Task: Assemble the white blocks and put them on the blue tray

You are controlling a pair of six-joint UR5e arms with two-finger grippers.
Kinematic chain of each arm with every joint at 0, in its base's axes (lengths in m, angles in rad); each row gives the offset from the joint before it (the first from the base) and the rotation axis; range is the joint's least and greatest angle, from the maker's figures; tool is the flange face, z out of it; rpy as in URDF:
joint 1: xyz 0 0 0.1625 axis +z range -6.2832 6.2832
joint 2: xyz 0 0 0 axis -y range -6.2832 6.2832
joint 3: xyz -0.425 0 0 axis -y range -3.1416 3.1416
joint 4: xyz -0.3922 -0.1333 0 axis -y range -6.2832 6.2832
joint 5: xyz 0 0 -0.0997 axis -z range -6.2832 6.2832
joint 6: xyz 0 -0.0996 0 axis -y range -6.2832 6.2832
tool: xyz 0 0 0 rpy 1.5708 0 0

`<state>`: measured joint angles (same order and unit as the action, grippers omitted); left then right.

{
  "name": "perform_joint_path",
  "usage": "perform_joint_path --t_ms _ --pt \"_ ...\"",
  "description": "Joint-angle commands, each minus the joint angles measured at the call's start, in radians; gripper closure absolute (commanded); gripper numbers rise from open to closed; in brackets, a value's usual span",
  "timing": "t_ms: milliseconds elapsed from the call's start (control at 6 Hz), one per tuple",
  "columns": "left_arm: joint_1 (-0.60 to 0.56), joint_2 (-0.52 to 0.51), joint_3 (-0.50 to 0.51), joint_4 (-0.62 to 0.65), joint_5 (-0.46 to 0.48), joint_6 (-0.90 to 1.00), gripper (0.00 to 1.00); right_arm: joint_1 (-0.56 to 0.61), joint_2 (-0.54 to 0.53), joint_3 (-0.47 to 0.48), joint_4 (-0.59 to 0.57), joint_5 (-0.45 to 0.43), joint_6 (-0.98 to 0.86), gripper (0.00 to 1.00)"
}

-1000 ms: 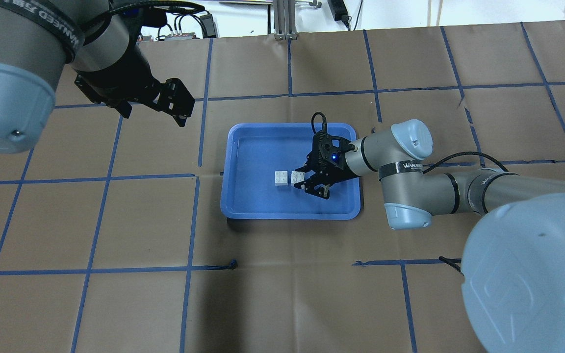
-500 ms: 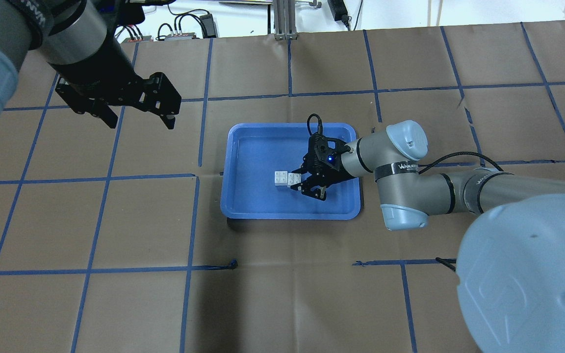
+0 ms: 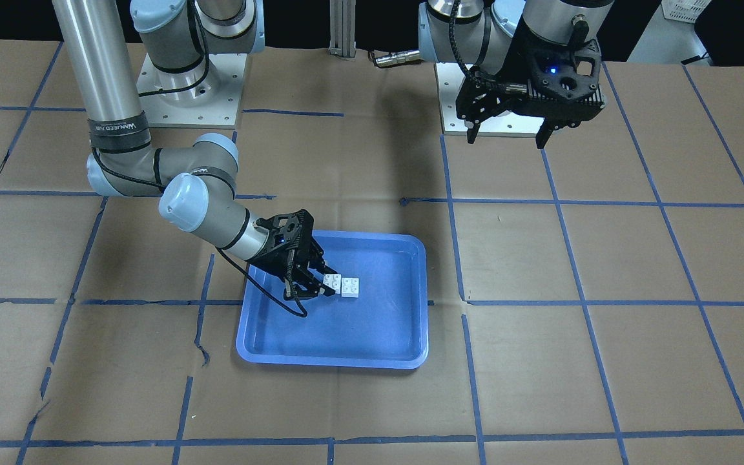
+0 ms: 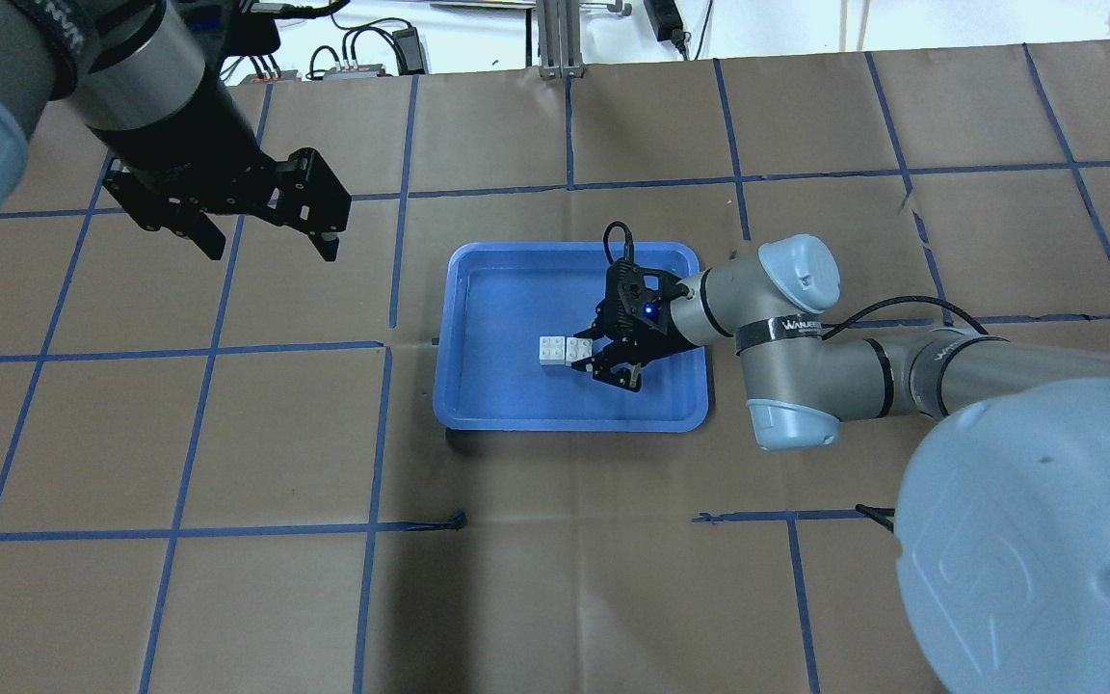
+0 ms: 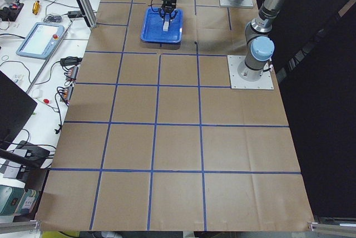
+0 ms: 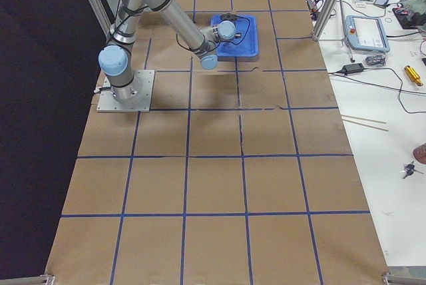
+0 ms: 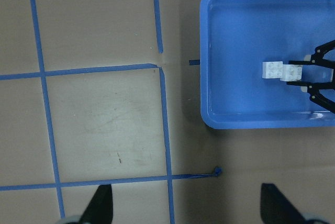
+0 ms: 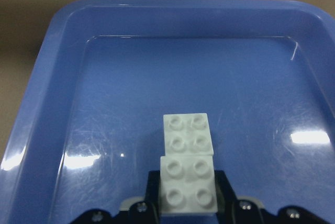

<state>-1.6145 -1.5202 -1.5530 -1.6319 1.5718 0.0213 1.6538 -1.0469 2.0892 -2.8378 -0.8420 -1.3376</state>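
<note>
Worktop [image 4: 555, 598]: brown paper, blue tape grid; cluttered bench [image 6: 399, 98] alongside. Tray [image 4: 497, 289] central, holding blocks [image 4: 565, 350], touching side by side. Right gripper [image 4: 590, 354]: jaws clamp nearer block [image 8: 188, 187], underside hidden. Left gripper [image 3: 506, 139]: raised, jaws apart, empty. Whether blocks are joined cannot be told.

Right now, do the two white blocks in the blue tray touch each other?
Touching. The right wrist view shows the farther block edge to edge against the nearer block, no gap between.
</note>
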Motion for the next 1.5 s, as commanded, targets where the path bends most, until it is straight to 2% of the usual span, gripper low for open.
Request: perform_joint_path --t_ms 0,1333 --pt "0.002 -0.002 0.001 0.0 0.008 -0.001 0.0 0.0 0.001 -0.003 0.0 -0.006 0.0 0.87" --pt "0.013 -0.006 -0.002 0.007 0.005 -0.001 0.0 0.006 0.011 0.0 0.0 0.003 0.0 0.86"
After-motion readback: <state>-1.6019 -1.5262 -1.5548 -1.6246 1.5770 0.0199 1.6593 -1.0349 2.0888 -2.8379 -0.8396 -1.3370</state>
